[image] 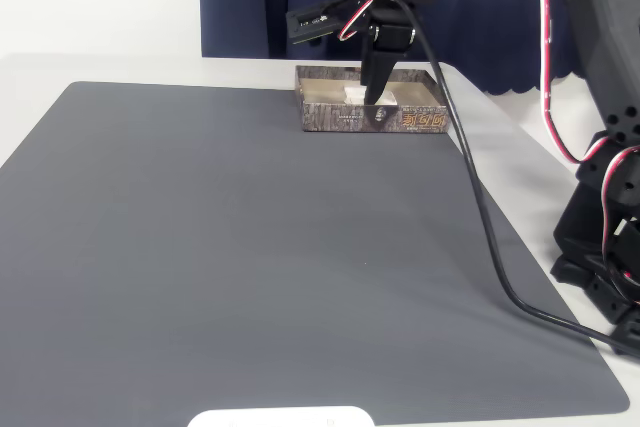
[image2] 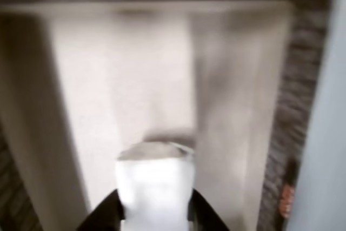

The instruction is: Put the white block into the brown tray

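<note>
The brown tray (image: 370, 119) sits at the far edge of the grey mat, wood-grain walls outside and pale cream inside (image2: 108, 79). My black gripper (image: 373, 99) reaches down into it from above. Between the fingers is the white block (image2: 155, 185), lying flat on or just over the tray floor; a bit of the white block (image: 356, 94) shows beside the fingers in the fixed view. The dark fingertips (image2: 102, 215) press on both sides of the block. The wrist view is blurred.
A large dark grey mat (image: 250, 247) covers the white table. A black cable (image: 480, 207) runs from the gripper across the mat's right side to the arm base (image: 600, 247). A white rounded shape (image: 282, 417) sits at the bottom edge. Blue curtain behind.
</note>
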You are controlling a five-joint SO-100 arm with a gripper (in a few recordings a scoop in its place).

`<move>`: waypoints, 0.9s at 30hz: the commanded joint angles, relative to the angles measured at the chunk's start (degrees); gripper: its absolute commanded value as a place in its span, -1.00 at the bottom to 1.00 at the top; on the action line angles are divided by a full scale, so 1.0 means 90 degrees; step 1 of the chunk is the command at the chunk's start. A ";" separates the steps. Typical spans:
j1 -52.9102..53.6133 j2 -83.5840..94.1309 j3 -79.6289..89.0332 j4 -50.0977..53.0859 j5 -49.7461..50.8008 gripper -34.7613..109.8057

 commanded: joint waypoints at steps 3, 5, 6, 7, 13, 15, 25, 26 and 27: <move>0.0049 0.0049 -0.0371 -0.0068 0.0029 -0.04; 0.0059 0.0039 -0.0439 -0.0088 -0.0088 0.02; 0.0049 0.0039 -0.0439 -0.0127 -0.0117 0.04; 0.0039 0.0049 -0.0449 -0.0156 -0.0186 0.06; 0.0029 0.0127 -0.0488 -0.0254 -0.0117 0.10; 0.0039 0.0303 -0.0439 -0.0244 -0.0068 0.08; -0.0244 0.2119 0.0986 0.0664 0.1094 -0.52; -0.0293 0.2314 0.1191 0.0664 0.1309 -0.52; -0.0342 0.2520 0.1416 0.0664 0.1523 -0.52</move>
